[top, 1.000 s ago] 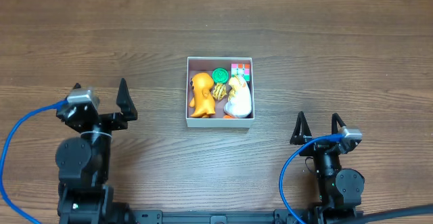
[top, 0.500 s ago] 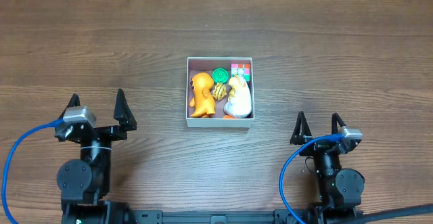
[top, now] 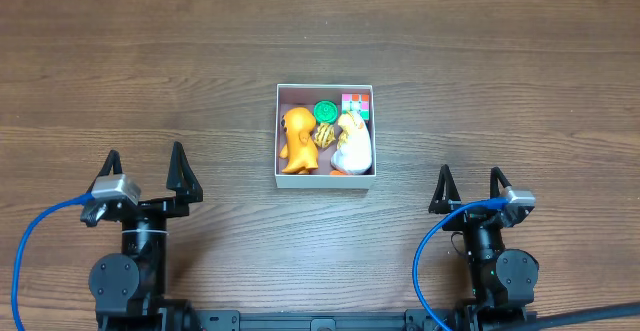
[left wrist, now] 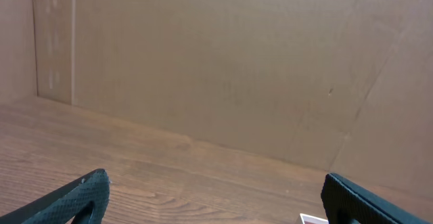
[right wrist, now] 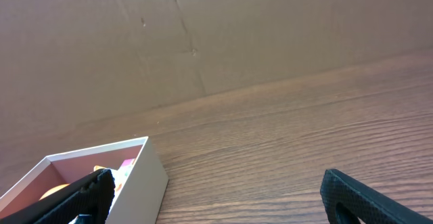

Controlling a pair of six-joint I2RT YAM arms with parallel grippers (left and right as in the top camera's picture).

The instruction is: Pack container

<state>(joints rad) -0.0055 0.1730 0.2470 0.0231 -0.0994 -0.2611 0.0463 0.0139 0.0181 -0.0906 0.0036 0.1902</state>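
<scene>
The container [top: 326,180], a square white-walled box with a pinkish-brown floor, sits mid-table. Inside lie an orange toy [top: 296,139], a white duck-like toy [top: 353,145], a green round toy [top: 325,111], a small yellow toy [top: 323,134] and a multicoloured cube [top: 355,103]. My left gripper [top: 144,167] is open and empty, at the near left, well apart from the box. My right gripper [top: 467,185] is open and empty at the near right. The right wrist view shows the container [right wrist: 145,176] at lower left; the left wrist view shows only a white corner [left wrist: 310,218] of it.
The wooden table [top: 500,71] spreads all round the box. A brown cardboard wall [left wrist: 237,68] stands behind the table in both wrist views. Blue cables [top: 30,231] run from each arm near the front edge.
My left arm has drawn back toward the near edge and turned its open gripper to point straight ahead. The right arm and the box contents have not moved.
</scene>
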